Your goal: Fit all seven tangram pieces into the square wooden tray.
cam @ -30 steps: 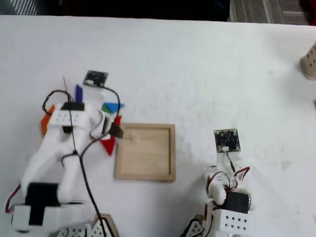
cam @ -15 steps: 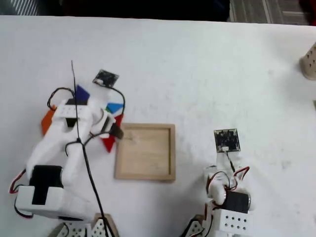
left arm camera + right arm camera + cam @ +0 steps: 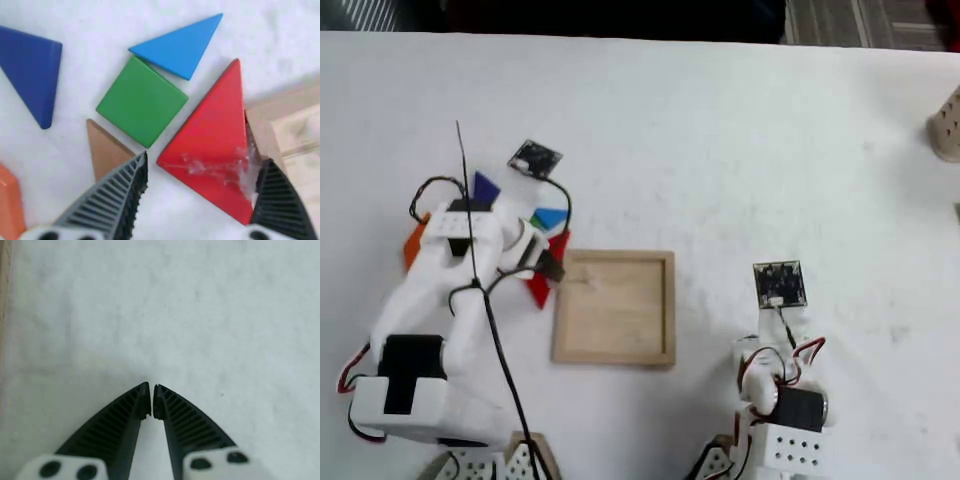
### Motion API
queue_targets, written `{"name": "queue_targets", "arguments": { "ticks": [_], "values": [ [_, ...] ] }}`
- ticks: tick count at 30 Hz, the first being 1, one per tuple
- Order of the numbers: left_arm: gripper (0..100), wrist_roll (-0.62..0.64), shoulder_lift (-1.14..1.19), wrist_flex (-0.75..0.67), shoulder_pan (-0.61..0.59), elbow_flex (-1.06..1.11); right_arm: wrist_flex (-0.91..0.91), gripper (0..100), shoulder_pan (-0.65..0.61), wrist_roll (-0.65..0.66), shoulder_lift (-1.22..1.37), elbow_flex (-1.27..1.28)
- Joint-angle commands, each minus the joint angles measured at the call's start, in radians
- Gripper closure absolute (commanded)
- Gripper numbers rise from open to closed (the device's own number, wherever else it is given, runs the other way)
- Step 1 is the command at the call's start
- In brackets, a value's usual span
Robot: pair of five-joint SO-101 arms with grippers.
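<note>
The square wooden tray (image 3: 615, 308) lies with nothing in it at mid-table. Left of it is a cluster of pieces: a red triangle (image 3: 215, 150) touching the tray's corner (image 3: 292, 127), a green square (image 3: 141, 101), a light blue triangle (image 3: 181, 45), a dark blue triangle (image 3: 30, 75), a brown triangle (image 3: 105, 150) and an orange piece (image 3: 10, 205). My left gripper (image 3: 203, 165) is open just above the red triangle (image 3: 545, 272), one finger on each side of it. My right gripper (image 3: 151, 400) is shut over bare table right of the tray.
The right arm (image 3: 782, 405) sits folded near the front edge. A tan perforated object (image 3: 948, 125) stands at the far right edge. The tray's wooden rim (image 3: 5, 290) shows beside the right gripper. White table stretches open behind and right of the tray.
The left arm has swung a little to the right over the piece cluster, uncovering more of the dark blue triangle. The right arm has not moved.
</note>
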Motion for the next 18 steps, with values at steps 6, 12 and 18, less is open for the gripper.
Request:
{"name": "queue_targets", "arguments": {
  "ticks": [6, 12, 18],
  "values": [
    [66, 0.005, 0.002, 0.061, 0.013, -0.011, -0.018, 98.1, 0.008, 0.012, -0.005, 0.005],
    [66, 0.198, 0.005, 0.058, 0.067, -0.011, -0.018, 98.1, 0.008, 0.012, -0.005, 0.005],
    [66, 0.292, 0.004, 0.054, 0.104, -0.02, -0.018, 98.1, 0.008, 0.012, -0.005, 0.005]
  ]
}}
